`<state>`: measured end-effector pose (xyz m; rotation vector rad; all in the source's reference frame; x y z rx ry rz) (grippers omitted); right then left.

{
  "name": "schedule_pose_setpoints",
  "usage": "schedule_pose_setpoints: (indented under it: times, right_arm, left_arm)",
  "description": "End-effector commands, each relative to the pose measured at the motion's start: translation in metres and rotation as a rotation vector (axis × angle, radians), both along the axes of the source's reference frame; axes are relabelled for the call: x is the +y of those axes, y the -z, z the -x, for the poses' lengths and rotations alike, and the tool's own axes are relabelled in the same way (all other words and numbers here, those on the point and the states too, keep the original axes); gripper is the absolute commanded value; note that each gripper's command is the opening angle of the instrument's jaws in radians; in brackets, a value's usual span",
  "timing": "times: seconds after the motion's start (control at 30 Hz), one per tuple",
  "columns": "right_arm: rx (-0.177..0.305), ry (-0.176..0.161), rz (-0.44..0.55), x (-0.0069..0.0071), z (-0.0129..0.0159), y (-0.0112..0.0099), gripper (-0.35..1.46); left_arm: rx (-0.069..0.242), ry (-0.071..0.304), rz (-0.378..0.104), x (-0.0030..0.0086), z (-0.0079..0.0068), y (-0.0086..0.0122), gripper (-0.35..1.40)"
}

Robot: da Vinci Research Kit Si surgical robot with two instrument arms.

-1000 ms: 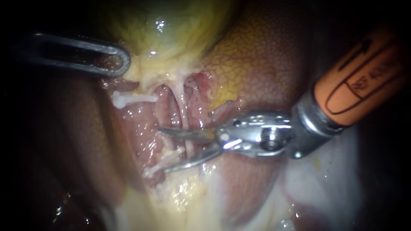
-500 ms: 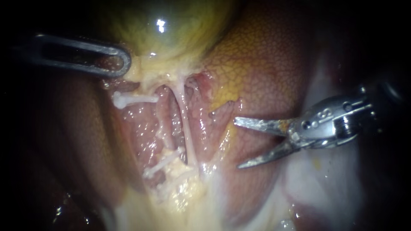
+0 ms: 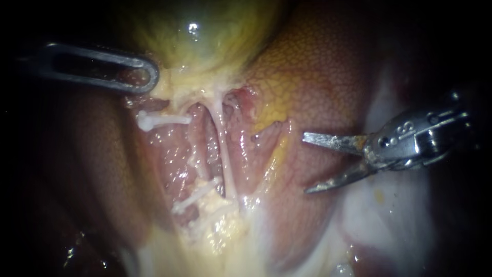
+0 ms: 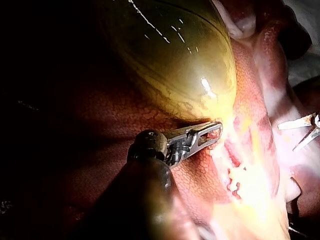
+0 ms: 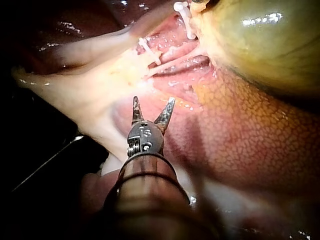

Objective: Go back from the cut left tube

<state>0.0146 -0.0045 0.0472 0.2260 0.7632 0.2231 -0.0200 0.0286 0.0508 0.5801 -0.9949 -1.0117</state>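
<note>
Right instrument (image 3: 305, 163) (agape); seemingly off tube (image 3: 225, 159)

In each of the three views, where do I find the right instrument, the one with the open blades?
Endoscope view: the right instrument enters from the right, blades open over the liver, clear of the clips.
Left wrist view: the right instrument shows only its blade tips, beyond the left instrument and the clips.
Right wrist view: the right instrument has its blades open towards the clips.
Shared landmark: the yellow-green gallbladder.
</note>
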Motion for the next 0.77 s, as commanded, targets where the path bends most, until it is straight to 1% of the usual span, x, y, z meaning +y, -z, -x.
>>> schedule_pose_setpoints:
  times: [0.03, 0.17, 0.3, 0.43, 0.7, 0.77]
  right_arm:
    - [0.001, 0.001, 0.000, 0.0000, 0.0001, 0.0000, 1.45]
    - [0.001, 0.001, 0.000, 0.0000, 0.0003, 0.0000, 1.45]
    - [0.001, 0.001, 0.000, 0.0000, 0.0004, -0.0001, 1.45]
    - [0.001, 0.001, 0.000, 0.0000, 0.0004, -0.0001, 1.45]
    - [0.003, 0.002, -0.001, 0.0000, 0.0003, -0.0001, 1.45]
    - [0.009, 0.007, -0.008, 0.0000, 0.0001, -0.0001, 1.45]
  left_arm:
    - [0.003, 0.002, 0.003, 0.0000, 0.0002, -0.0004, -0.35]
    - [0.006, 0.005, 0.010, -0.0001, 0.0011, -0.0021, -0.35]
    - [0.001, 0.003, 0.013, -0.0002, 0.0019, -0.0033, -0.35]
    - [0.001, 0.004, 0.014, 0.0000, 0.0023, -0.0036, -0.35]
    - [0.001, 0.003, 0.014, 0.0000, 0.0022, -0.0035, -0.35]
    - [0.001, 0.003, 0.014, 0.0000, 0.0021, -0.0035, -0.35]
